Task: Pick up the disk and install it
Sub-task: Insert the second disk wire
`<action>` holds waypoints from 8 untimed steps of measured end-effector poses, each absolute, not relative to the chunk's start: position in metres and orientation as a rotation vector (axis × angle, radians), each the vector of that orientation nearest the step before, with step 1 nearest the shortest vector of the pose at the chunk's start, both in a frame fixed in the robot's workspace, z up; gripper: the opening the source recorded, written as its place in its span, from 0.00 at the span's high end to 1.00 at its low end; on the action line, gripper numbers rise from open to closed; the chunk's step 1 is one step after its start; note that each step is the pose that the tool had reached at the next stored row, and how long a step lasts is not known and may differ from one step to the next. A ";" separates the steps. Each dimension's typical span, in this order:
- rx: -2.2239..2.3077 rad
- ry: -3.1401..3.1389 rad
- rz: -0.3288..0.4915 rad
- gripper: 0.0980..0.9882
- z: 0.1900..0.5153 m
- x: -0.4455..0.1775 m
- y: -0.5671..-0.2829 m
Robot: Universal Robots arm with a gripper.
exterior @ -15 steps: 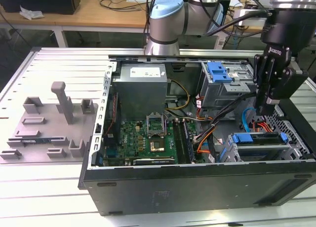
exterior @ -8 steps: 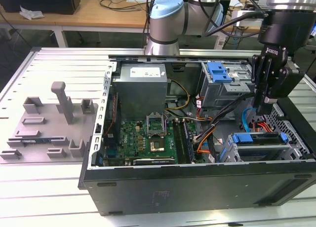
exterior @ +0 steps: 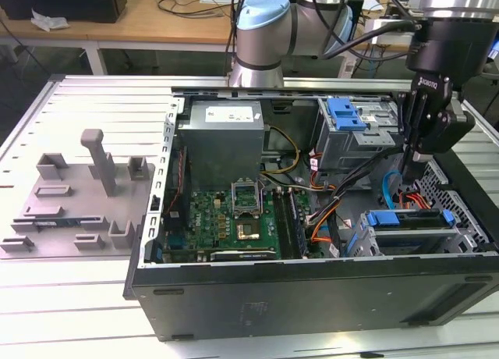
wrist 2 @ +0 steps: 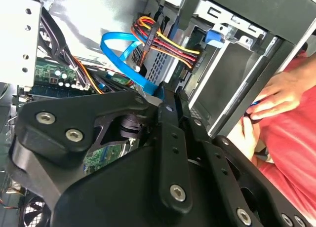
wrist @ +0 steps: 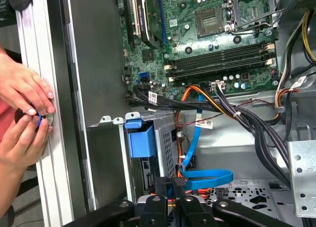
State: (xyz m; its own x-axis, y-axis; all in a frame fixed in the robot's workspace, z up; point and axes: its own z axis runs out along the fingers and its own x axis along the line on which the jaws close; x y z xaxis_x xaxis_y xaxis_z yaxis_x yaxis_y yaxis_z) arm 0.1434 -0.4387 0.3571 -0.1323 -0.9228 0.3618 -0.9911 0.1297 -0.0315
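One open computer case (exterior: 312, 289) lies on its side on the slatted metal surface (exterior: 47, 296), and the arm reaches into it from 1 o'clock in the exterior view. The gripper (exterior: 407, 179) hangs inside the case at about 3 o'clock of the exterior view, pointing down. Its fingers are drawn together to a narrow point in both wrist views. The tips lie right against a looped blue cable (wrist: 207, 177); I cannot tell whether the cable is pinched between them.

The disk (exterior: 409, 222) is apart from the gripper. It sits in the drive cage at 4 o'clock of the case in the exterior view, just below the fingertips, with its blue carrier frame facing up.

The motherboard (exterior: 226, 218) fills the case floor toward 7 o'clock, and the grey power-supply box (exterior: 226, 136) stands at 11 o'clock of it. A second cage with a blue latch (exterior: 347, 113) sits at 1 o'clock.

Outside the case, a grey fixture plate (exterior: 78, 203) rests on the surface at 9 o'clock. In the first wrist view a person's two hands (wrist: 24, 118) rest at the case's outer edge, pinching something small and blue.
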 end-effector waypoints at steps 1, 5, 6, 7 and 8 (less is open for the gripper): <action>1.879 -2.154 0.388 0.93 0.357 0.143 -0.439; 1.885 -2.165 0.393 0.93 0.355 0.143 -0.440; 1.889 -2.172 0.390 0.93 0.355 0.142 -0.444; 1.892 -2.176 0.386 0.93 0.355 0.142 -0.446; 1.897 -2.181 0.380 0.93 0.355 0.142 -0.448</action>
